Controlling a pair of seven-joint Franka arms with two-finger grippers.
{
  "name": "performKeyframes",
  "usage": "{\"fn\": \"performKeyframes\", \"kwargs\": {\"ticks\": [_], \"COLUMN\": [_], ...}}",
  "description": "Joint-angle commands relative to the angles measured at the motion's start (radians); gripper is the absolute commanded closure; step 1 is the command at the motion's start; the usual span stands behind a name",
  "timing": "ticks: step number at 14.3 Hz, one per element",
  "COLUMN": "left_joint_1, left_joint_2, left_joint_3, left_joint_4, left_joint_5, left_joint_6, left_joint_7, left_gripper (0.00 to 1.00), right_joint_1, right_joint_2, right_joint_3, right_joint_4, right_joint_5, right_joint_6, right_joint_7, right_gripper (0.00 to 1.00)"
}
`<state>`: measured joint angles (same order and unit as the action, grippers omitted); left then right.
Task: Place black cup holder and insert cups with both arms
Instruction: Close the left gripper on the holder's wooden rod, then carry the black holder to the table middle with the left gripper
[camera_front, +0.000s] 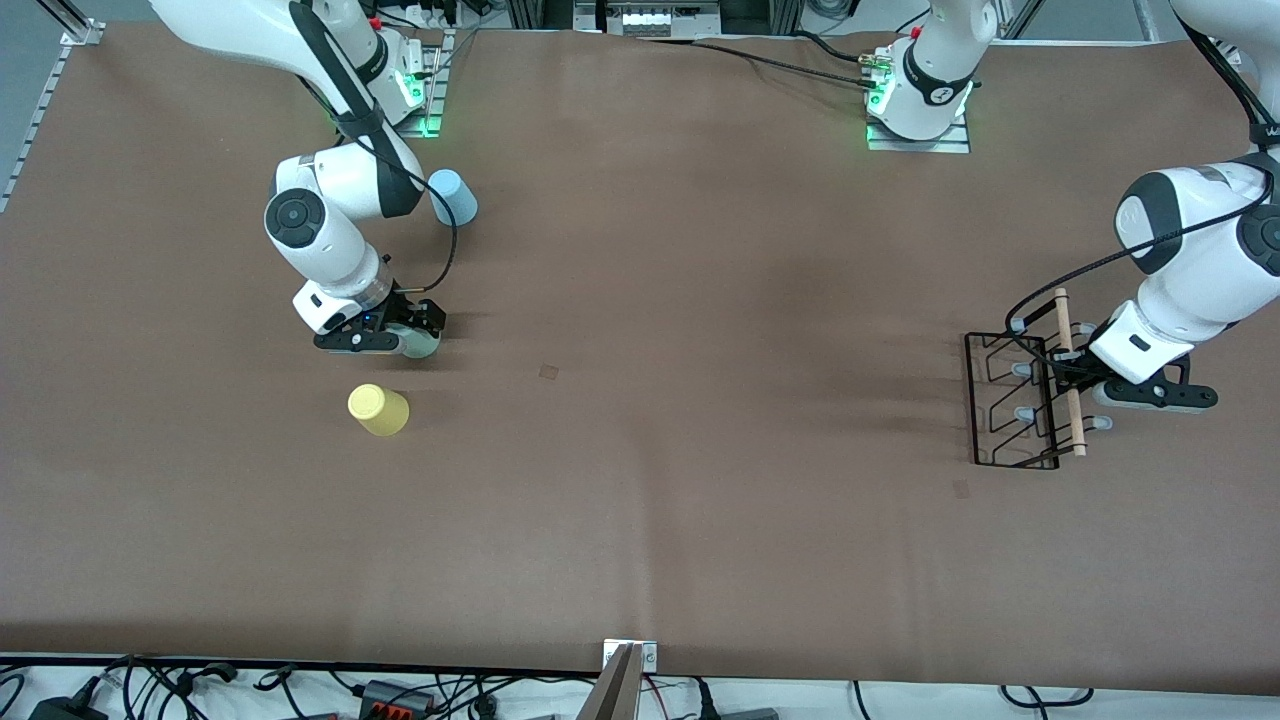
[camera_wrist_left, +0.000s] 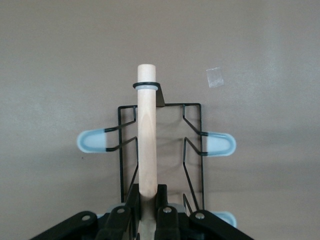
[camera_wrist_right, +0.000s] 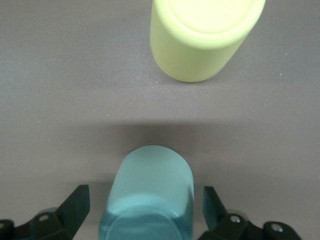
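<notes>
Wide table (camera_front: 640, 480) covered in plain brown matte sheet. Directly on it: black wire cup holder (camera_front: 1005, 400) with light wooden rod (camera_front: 1070, 375) and pale-blue-tipped pegs, at left arm's end. At right arm's end: small yellow tapered plastic cup (camera_front: 377, 409), upside down; mint-green plastic cup (camera_front: 420, 343) farther from front camera than yellow one, near it; light blue plastic cup (camera_front: 452, 197) farther still. Small clear tape scrap (camera_wrist_left: 215, 77) near holder.

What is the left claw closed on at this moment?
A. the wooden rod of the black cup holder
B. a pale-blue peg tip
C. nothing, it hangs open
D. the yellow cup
A: the left wrist view shows the left claw clamped on the wooden rod of the black cup holder.
</notes>
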<state>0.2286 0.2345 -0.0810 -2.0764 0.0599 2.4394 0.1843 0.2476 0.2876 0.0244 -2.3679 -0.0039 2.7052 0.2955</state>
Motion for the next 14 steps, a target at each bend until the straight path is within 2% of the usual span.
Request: {"fn": "performKeyframes", "kwargs": {"ticks": [1, 4, 7, 9, 10, 11, 12, 14], "left_joint_1": [0.003, -0.021, -0.023, -0.025, -0.026, -0.029, -0.038, -0.09], "left_joint_2": [-0.03, -0.04, -0.04, -0.034, -0.024, -0.003, 0.005, 0.038], "left_joint_3": [-0.011, -0.042, -0.161, -0.242, -0.285, -0.324, -0.359, -0.381], "left_joint_4": [0.045, 0.21, 0.333, 0.364, 0.386, 0.41, 0.42, 0.424], "left_joint_5": [-0.015, -0.017, -0.017, -0.02, -0.023, -0.023, -0.023, -0.012], "left_joint_6": [-0.049, -0.283, -0.53, -0.56, -0.559, -0.559, -0.559, -0.531], "left_joint_7": [0.018, 0.009, -0.034, -0.057, -0.077, -0.133, -0.208, -0.355], "left_gripper": [0.99, 0.99, 0.99, 0.99, 0.99, 0.99, 0.99, 0.99], "right_joint_1": [0.002, 0.002, 0.002, 0.002, 0.002, 0.005, 0.004, 0.004], "right_joint_2": [-0.016, -0.018, -0.019, -0.019, -0.019, -0.022, -0.027, -0.028], "right_joint_3": [-0.003, -0.003, -0.003, -0.003, -0.003, -0.003, -0.003, -0.003], "right_joint_4": [-0.027, -0.036, -0.036, -0.036, -0.036, -0.036, -0.034, -0.034], "right_joint_5": [0.002, 0.002, 0.002, 0.002, 0.002, 0.002, 0.002, 0.002], "right_joint_6": [0.024, 0.025, 0.025, 0.025, 0.025, 0.025, 0.024, 0.024], "right_joint_7": [0.008, 0.008, 0.008, 0.008, 0.008, 0.008, 0.007, 0.002], "right_gripper": [0.0, 0.0, 0.0, 0.0, 0.23, 0.5, 0.67, 0.78]}}
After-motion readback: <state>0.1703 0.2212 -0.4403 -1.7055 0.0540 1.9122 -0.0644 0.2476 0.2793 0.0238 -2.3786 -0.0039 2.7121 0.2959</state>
